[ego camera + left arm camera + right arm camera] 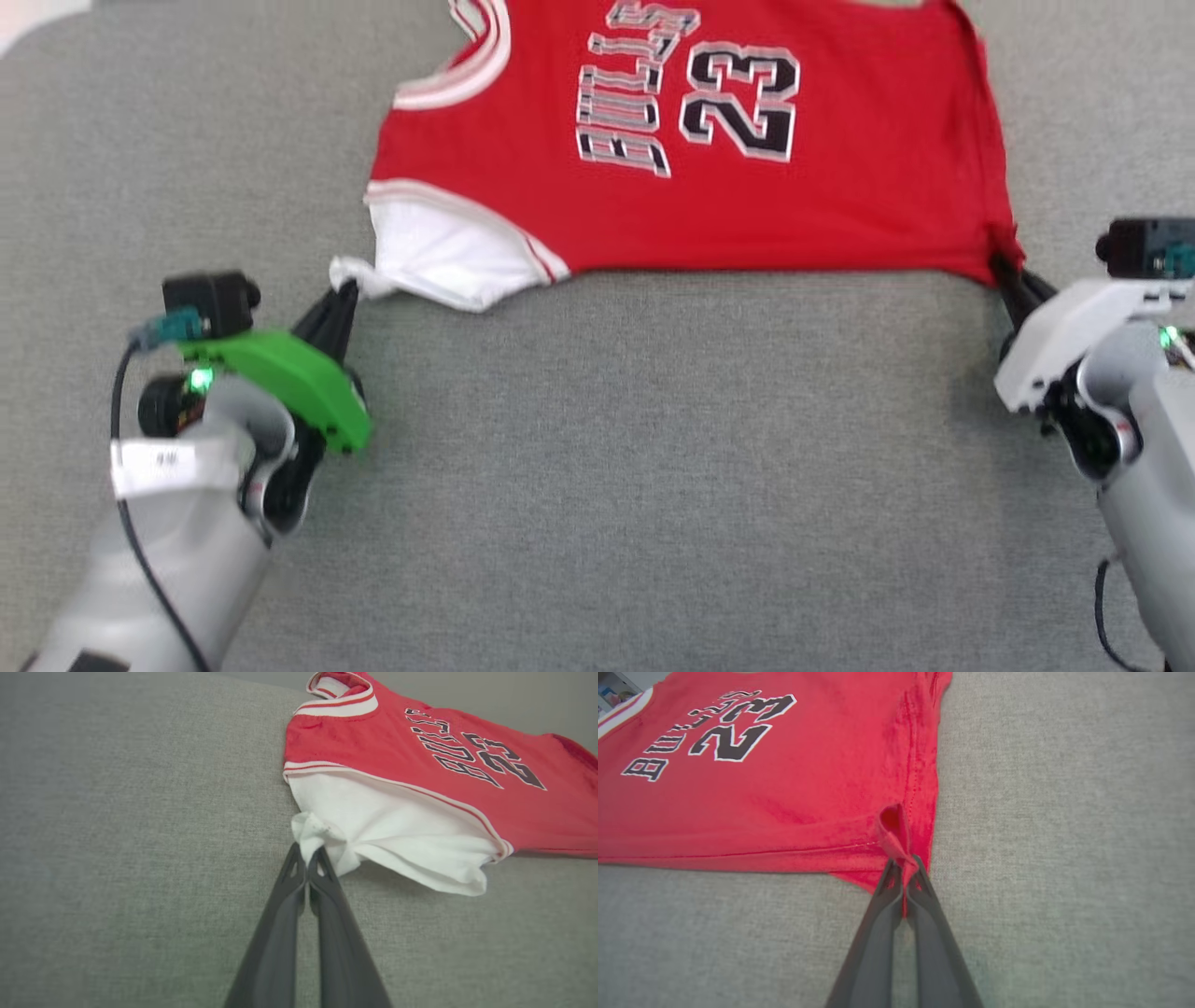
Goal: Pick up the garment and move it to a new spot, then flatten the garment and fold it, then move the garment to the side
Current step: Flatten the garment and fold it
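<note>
Both claws are clamped on the garment [709, 215], which lies flat across the upper centre of the head view on the grey fabric surface [653, 467]: the left gripper [344, 291], at mid-left, pinches the bunched white sleeve [439, 252] tip, and the right gripper [1003, 269], at the right edge, pinches the red hem corner [997, 245].

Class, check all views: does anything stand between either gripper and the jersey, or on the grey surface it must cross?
Nothing visible does. The left gripper pinches the garment at its white sleeve tip, the right gripper at its red hem corner; the grey surface around it shows no obstacle.
</note>
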Motion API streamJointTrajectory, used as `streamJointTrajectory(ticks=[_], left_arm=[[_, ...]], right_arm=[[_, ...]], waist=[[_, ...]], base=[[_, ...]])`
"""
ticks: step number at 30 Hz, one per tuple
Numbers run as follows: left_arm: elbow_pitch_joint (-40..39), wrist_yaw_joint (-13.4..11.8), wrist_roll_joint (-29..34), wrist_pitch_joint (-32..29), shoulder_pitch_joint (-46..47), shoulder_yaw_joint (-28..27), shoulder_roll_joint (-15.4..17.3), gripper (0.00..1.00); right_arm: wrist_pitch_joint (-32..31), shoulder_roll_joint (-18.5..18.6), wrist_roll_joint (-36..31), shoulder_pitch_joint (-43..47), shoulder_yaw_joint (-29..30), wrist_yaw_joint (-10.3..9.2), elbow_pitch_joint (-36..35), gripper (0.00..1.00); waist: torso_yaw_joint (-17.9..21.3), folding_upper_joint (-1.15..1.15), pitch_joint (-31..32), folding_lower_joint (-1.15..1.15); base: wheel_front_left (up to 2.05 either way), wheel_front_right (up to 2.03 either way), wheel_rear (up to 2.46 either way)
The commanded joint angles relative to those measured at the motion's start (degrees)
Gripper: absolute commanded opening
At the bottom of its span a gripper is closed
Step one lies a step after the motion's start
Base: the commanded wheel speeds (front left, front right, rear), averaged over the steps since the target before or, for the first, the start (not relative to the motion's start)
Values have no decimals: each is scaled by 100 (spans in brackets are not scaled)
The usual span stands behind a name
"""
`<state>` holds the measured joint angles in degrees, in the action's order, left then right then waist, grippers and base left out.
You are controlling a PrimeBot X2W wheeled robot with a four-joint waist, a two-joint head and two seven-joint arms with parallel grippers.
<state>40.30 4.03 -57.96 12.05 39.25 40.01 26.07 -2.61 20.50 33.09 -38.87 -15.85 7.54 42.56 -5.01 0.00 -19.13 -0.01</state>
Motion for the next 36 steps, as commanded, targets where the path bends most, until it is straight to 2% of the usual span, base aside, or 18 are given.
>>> streamJointTrajectory(ticks=[1, 5, 9, 13, 18, 19, 25, 29, 36], left_arm=[[-191, -175, -131, -17, -352, -77, 184, 0], [-972, -606, -259, -95, -1117, -106, 453, 0], [-1831, -1153, -358, -192, -1858, -139, 759, 0], [-2634, -1570, -560, -349, -2558, -152, 977, 0], [-3230, -1946, -715, -473, -3206, -125, 1183, 0], [-3554, -2166, -827, -523, -3578, -142, 1314, 0], [-4100, -2517, -1028, -605, -4178, -183, 1549, 0], [-4395, -2666, -1046, -644, -4289, -212, 1658, 0], [-4517, -2571, -815, -826, -3664, -200, 1706, 0]], right_arm=[[-99, 95, 27, 321, 134, -5, -218, 0], [-500, 124, -6, 1183, 511, -5, -836, 0], [-887, 9, -153, 1974, 958, -5, -1486, 0], [-1361, -274, -301, 2792, 1475, -5, -2149, 0], [-1907, -707, -505, 3659, 1993, -5, -2887, 0], [-2216, -946, -632, 4165, 2249, -5, -3301, 0], [-2680, -1325, -805, 4890, 2586, -5, -3953, 0], [-2837, -1473, -908, 5112, 2724, -5, -4236, 0], [-2816, -1539, -1222, 4786, 2741, -5, -4357, 0]], waist=[[-4, 0, 536, 1], [-13, 0, 807, 1], [-31, 0, 1043, 1], [-132, 0, 1253, 1], [-201, 0, 1469, 1], [-239, 0, 1581, 1], [-271, 0, 1681, 1], [-280, 0, 1676, 1], [-258, 0, 1502, 1]], base=[[0, 0, 0], [0, 0, 0], [0, 0, 0], [0, 0, 0], [0, 0, 0], [0, 0, 0], [0, 0, 0], [0, 0, 0], [0, 0, 0]])
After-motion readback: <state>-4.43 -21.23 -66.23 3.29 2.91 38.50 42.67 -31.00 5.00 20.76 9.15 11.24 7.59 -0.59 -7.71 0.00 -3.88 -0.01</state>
